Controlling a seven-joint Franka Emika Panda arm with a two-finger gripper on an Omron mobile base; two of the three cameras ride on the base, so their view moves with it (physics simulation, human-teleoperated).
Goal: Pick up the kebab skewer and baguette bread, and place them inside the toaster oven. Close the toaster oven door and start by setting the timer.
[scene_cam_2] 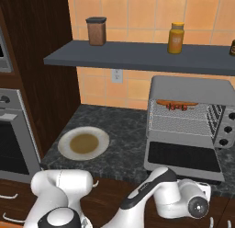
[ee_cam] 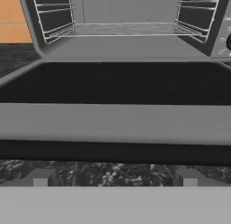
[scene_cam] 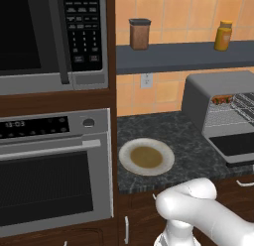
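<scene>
The grey toaster oven (scene_cam_2: 190,89) stands on the counter at the right, with the toaster oven door (scene_cam_2: 183,156) folded down flat. At the back of the wire rack lie the orange-brown baguette bread (scene_cam_2: 163,102) and, just in front of it, the chunky red-brown kebab skewer (scene_cam_2: 177,106). Both show as a small patch (scene_cam: 222,98) in the left base view. My gripper (ee_cam: 115,179) is open and empty, low in front of the counter edge. It faces the door's black bar handle (ee_cam: 115,153), with the dark glass (ee_cam: 115,83) beyond it.
An empty round plate (scene_cam: 146,157) sits on the dark granite counter left of the toaster oven. The oven's knobs (scene_cam_2: 225,128) are on its right side. A shelf (scene_cam_2: 137,57) above holds a brown jar (scene_cam_2: 97,31) and a yellow bottle (scene_cam_2: 176,37). A built-in oven (scene_cam: 49,170) and microwave (scene_cam: 49,36) fill the left.
</scene>
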